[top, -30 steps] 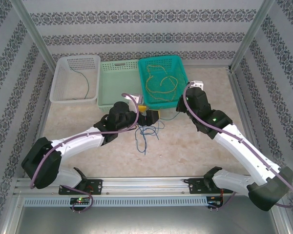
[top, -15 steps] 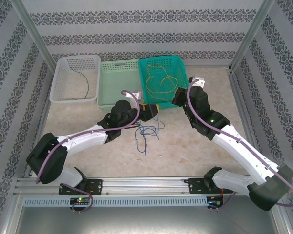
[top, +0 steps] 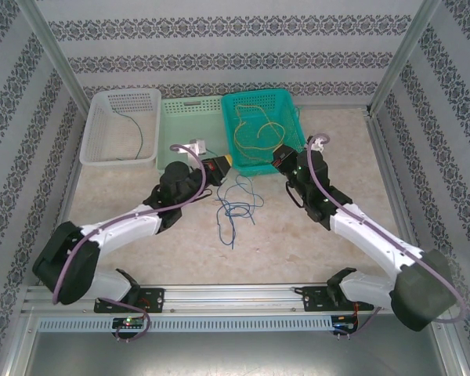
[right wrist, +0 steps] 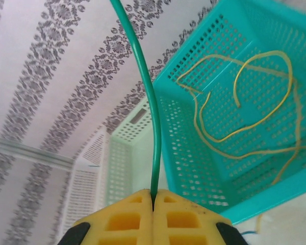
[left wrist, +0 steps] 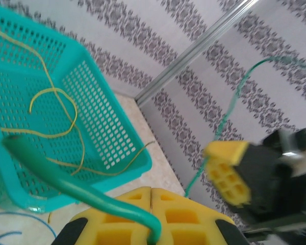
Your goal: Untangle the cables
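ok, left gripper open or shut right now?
Shut: the left gripper has its yellow pads meeting, with the green cable pinched between them.

White arms (top: pixel 125 225); purple cables (top: pixel 310 166); yellow tool pads (right wrist: pixel 122 222)

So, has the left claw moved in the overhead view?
Yes. The left claw has gone farther out and a little left, up to the front rim of the pale green basket, and is shut on the green cable.

The right gripper (left wrist: pixel 227 172) is blurred; the green cable (right wrist: pixel 149 102) runs off the top edge.
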